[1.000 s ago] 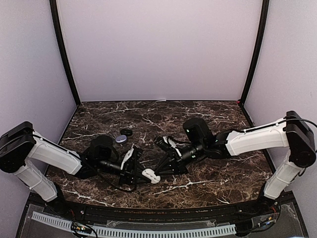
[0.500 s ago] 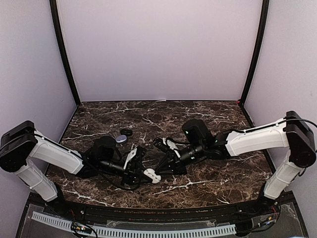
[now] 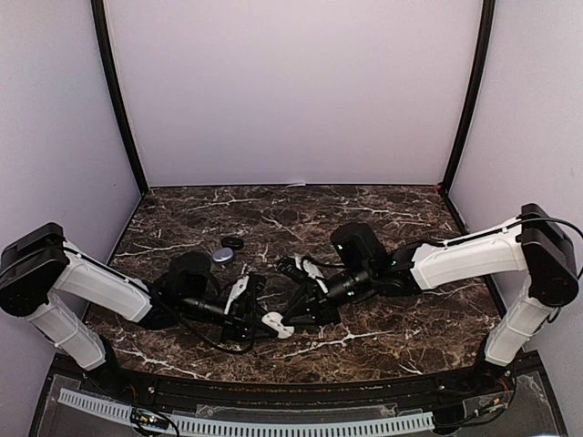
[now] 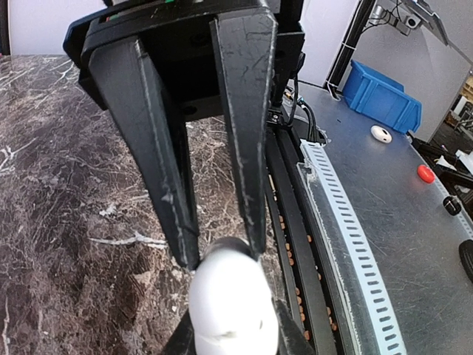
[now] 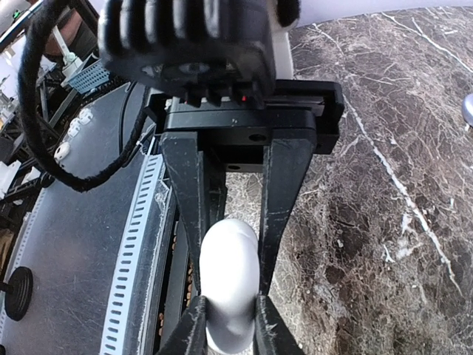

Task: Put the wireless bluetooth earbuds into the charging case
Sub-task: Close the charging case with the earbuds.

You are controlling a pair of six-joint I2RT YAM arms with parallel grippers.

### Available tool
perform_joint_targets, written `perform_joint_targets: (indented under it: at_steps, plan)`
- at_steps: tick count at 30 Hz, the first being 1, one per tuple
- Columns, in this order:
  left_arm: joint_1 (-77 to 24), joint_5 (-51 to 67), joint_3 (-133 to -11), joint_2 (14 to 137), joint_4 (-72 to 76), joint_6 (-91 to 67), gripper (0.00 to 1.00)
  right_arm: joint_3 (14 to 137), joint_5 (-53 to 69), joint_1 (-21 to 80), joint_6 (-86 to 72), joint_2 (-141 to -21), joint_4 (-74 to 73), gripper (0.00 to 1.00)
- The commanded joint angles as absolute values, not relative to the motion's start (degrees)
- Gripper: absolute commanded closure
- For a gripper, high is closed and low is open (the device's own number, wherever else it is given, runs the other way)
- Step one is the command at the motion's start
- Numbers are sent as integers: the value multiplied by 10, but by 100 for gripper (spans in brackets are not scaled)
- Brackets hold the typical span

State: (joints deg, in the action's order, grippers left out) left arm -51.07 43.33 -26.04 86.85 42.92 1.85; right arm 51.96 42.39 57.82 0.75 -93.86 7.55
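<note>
A white oval charging case point(image 3: 277, 323) sits low over the marble near the front, held from both sides. My left gripper point(image 3: 260, 319) comes in from the left and is shut on it. In the left wrist view the gripper point(image 4: 235, 339) has its own fingertips at the bottom edge flanking the case point(image 4: 233, 303). My right gripper point(image 3: 294, 313) comes in from the right and is shut on the other end. In the right wrist view the gripper point(image 5: 229, 322) pinches the case point(image 5: 229, 274). The case looks closed. No earbuds can be made out.
A flat black ring point(image 3: 233, 242) and a grey-blue disc point(image 3: 222, 257) lie on the marble behind the left arm. The disc also shows at the right edge of the right wrist view point(image 5: 468, 111). The table's front rail point(image 3: 273, 387) runs just in front of the case.
My right arm has edged a little to the left, toward the left gripper. The white case stays in about the same spot between the two grippers.
</note>
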Motion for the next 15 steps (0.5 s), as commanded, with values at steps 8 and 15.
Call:
perform_joint_targets:
  at_steps: [8,15]
  plan:
    - [-508,447,-264,832,512,56,88,529,456,599,0,-958,85,80]
    - [-508,441,-267,836,512,56,88,525,468,599,-5,-959,95,83]
